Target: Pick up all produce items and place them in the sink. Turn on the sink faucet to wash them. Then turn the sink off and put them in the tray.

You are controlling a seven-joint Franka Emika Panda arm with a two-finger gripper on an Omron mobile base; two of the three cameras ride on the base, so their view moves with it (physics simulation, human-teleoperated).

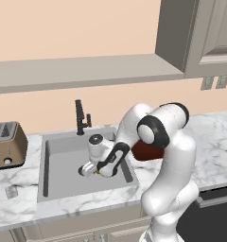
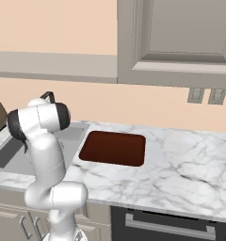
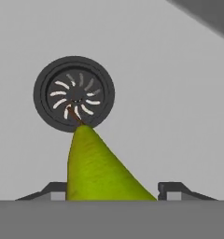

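Fruit: a yellow-green pear (image 3: 97, 170) with a brown stem, lying between my two finger tips in the hand view, its narrow end pointing at the drain (image 3: 74, 93). From the left base view it shows as a small yellow spot (image 1: 97, 172) at my hand, low inside the sink.
Jaws: my gripper (image 3: 113, 191) is closed about halfway on the pear, one dark finger tip (image 3: 172, 189) at each side of its wide end. Whether the pear is off the sink floor I cannot tell.
Sink: a grey basin (image 1: 56, 163) sunk into the white marble bench (image 1: 214, 151). My hand (image 1: 89, 168) is down in its middle, wrist bent over from the right rim.
Drain: round and dark with pale vanes, on the grey sink floor just beyond the pear's stem.
Faucet: black, upright (image 1: 80, 117) at the back edge of the sink, behind my hand, apart from it. No water visible at it.
Tray: dark red-brown and flat (image 2: 114, 148), on the bench just right of the sink, nothing lying in it. In the left base view my elbow covers most of it (image 1: 144, 150).
Toaster: brown (image 1: 6, 144), on the bench left of the sink, well apart from my hand.
Wall: a grey cabinet (image 2: 181, 40) hangs above the tray, with two outlets (image 2: 206, 95) under it.
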